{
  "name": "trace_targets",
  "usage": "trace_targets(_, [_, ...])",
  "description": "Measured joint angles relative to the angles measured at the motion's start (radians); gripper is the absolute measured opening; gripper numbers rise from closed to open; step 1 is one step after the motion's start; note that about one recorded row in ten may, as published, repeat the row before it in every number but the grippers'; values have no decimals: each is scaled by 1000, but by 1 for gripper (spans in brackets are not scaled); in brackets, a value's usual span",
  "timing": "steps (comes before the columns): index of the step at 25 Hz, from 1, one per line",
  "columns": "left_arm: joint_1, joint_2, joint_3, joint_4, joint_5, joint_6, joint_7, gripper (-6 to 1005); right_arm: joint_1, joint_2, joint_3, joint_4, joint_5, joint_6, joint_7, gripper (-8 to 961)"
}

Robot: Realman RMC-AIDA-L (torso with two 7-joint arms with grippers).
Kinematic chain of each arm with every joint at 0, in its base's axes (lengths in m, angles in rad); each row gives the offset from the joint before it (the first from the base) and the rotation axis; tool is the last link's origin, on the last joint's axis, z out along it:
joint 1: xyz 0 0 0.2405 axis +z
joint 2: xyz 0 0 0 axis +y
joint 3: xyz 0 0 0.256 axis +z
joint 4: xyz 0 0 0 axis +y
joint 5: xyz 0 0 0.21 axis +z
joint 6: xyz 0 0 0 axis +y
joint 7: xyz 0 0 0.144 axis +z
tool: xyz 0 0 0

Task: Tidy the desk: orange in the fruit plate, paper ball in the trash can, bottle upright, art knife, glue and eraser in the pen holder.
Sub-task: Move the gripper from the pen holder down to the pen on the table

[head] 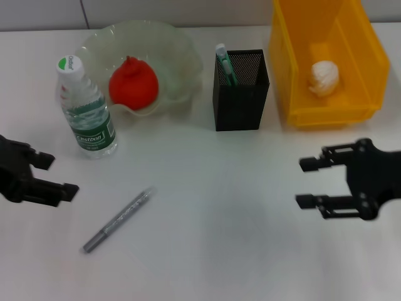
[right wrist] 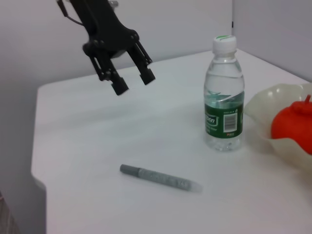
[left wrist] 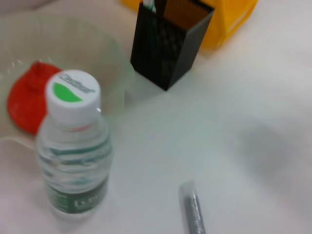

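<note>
The orange lies in the pale fruit plate. A water bottle stands upright beside the plate. In the yellow bin that serves as trash can lies the paper ball. The black mesh pen holder holds a green-and-white item; whether it is the glue I cannot tell. A slim silver stick, likely the art knife, lies on the desk. The eraser is out of view. My left gripper hangs open left of the stick. My right gripper hangs open below the bin.
The white desk ends at a wall at the back. In the right wrist view the left gripper hovers beyond the silver stick, and the bottle stands by the plate.
</note>
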Motion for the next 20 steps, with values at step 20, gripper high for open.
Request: trace_targets(20, [-22, -7, 728, 25, 327, -229, -410, 753, -15, -1, 194, 146, -7, -160, -197, 614])
